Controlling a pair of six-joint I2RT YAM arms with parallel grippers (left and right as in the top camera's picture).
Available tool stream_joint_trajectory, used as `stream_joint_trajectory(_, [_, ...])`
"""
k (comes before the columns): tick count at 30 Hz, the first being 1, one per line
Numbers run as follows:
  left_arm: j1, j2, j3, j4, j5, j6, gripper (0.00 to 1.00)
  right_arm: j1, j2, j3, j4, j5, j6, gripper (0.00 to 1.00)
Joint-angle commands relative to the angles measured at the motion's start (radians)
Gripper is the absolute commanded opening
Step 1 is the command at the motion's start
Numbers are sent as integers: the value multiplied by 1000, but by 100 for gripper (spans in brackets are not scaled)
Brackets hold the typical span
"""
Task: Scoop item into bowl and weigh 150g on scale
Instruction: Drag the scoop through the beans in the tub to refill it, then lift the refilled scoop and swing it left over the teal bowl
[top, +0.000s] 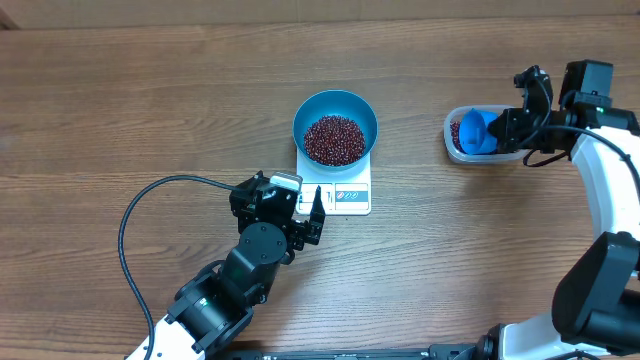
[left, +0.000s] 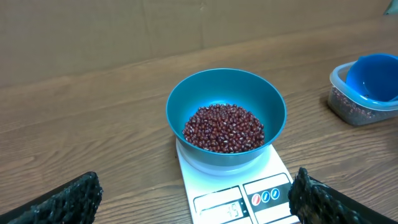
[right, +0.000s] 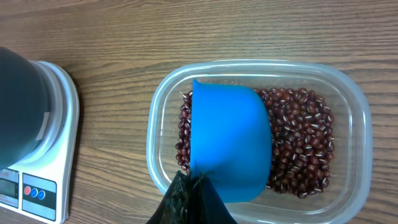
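The bright blue bowl (top: 335, 108) stands on the white scale (top: 350, 197), with a heap of dark red-brown beans (top: 334, 139) inside. My left gripper (top: 312, 215) hovers open just in front of the scale's display edge. In the left wrist view the bowl (left: 186, 99), beans (left: 224, 127) and scale (left: 277, 171) lie ahead between its wide-apart fingers (left: 74, 199). My right gripper (right: 189, 186) is shut on the handle of a small blue scoop (right: 230, 143), which sits in the clear tub (right: 354, 112) over more beans (right: 298, 137).
The clear tub (top: 452, 140) with the scoop (top: 475, 131) stands to the right of the scale. A black cable (top: 140, 215) loops over the table left of the left arm. The right arm's white body (top: 610, 190) runs along the right edge.
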Motion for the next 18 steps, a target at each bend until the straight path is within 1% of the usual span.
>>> stream_joint_trajectory(1, [-6,1,-4,7,-18,-17,99,-26,6,-2,-6,-32,5,4])
stream_joint_trajectory(4, [-6,1,-4,6,-18,-17,99,-49,6,6,-6,-72,11,4])
stream_joint_trajectory(5, [-6,1,-4,6,-18,-17,100,-60,5,13,-5,-68,29,4])
stream_joint_trajectory(10, [-6,1,-4,6,-18,-17,100,-79,-5,60,-45,-68,31,4])
stream_joint_trajectory(18, [-6,1,-4,6,-18,-17,100,-79,-103,166,-127,-107,31,4])
